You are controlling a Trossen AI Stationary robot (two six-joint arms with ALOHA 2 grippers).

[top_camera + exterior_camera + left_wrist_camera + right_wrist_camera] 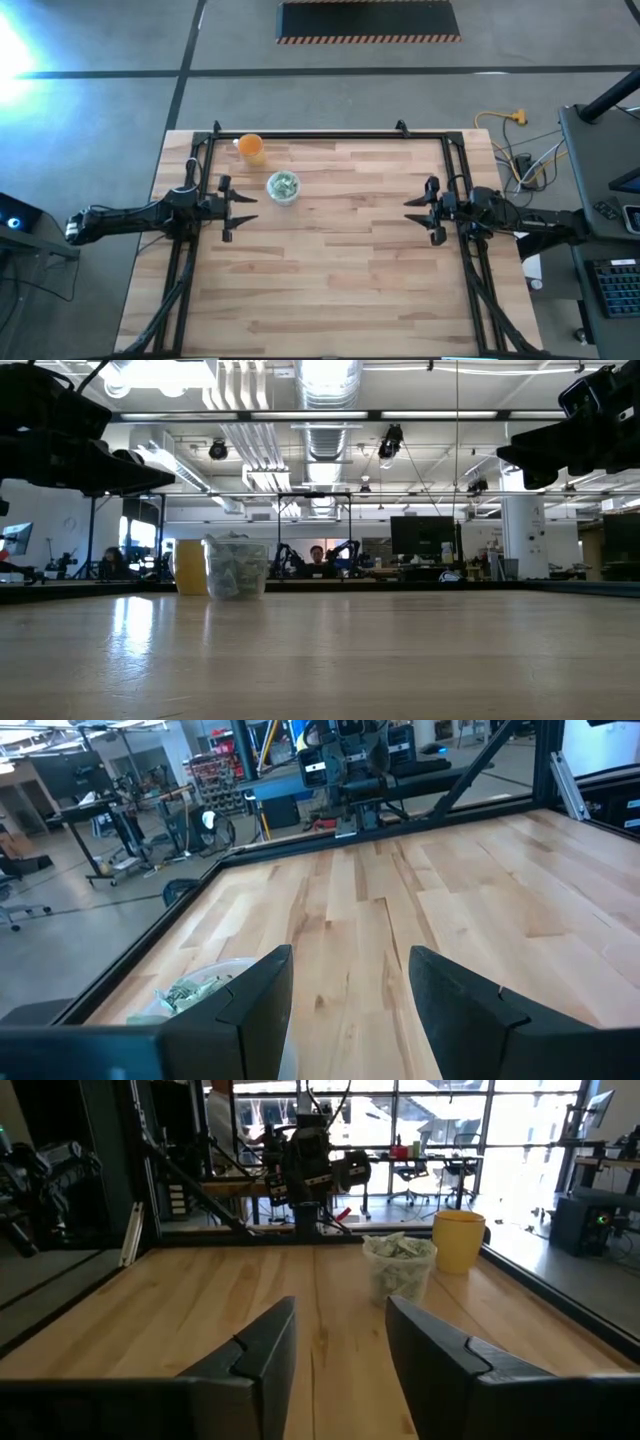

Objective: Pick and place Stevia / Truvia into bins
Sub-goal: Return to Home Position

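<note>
From above, you see the small clear plastic cup (283, 187) filled with pale green-and-white paper sachets (284, 184) near the left gripper (250, 207), an orange plastic cup (251, 148) just beside it. The right gripper (410, 210) hangs well apart across the wooden table (340, 280). At table height, both cups stand upright. Each wrist view shows you fingers partly open, holding nothing

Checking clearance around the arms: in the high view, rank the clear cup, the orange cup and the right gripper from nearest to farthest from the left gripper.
1. clear cup, just ahead of the open left gripper.
2. orange cup, farther back, by the table's rail.
3. right gripper, across the table, facing it.
</note>
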